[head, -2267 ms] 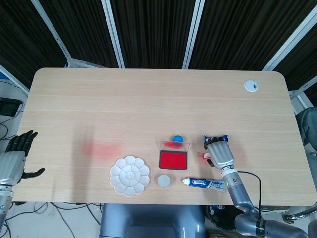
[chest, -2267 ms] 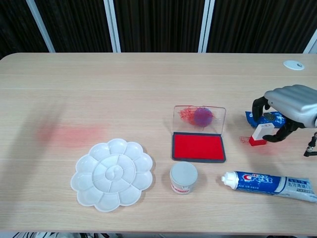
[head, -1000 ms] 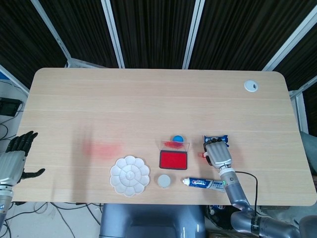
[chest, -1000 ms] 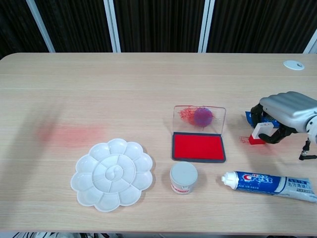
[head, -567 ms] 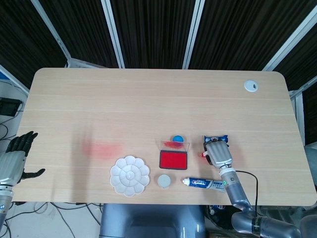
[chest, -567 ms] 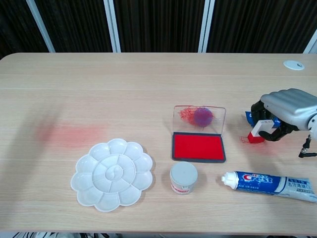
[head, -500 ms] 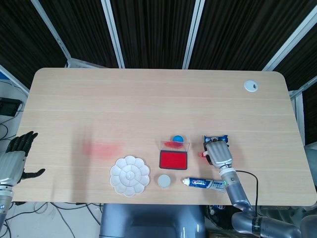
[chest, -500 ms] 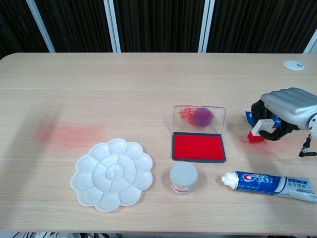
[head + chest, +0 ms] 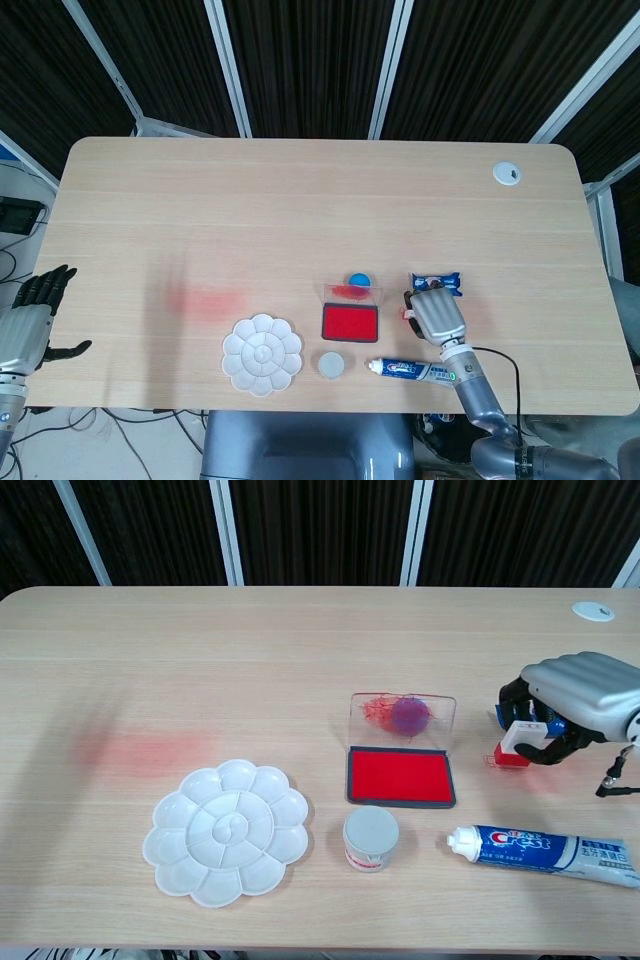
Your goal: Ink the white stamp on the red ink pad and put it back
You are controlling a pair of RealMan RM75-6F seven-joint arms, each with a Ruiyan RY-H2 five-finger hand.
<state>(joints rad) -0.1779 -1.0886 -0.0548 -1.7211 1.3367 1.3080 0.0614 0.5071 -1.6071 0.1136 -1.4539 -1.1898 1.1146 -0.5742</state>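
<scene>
Right of the ink pad (image 9: 401,777), right hand (image 9: 571,702) gripped the stamp (image 9: 517,741), left hand (image 9: 30,330) spread open, holding nothing.

The right hand (image 9: 570,705) is showing a silver-grey back and black fingers (image 9: 514,694). Within its grip the stamp (image 9: 516,742) is showing white with a red base. Just behind the hand a blue packet (image 9: 436,282) is lying. To its left the ink pad (image 9: 400,776) is glowing red in a dark frame. Below it, a toothpaste tube (image 9: 545,852) is showing blue and white with red lettering.
</scene>
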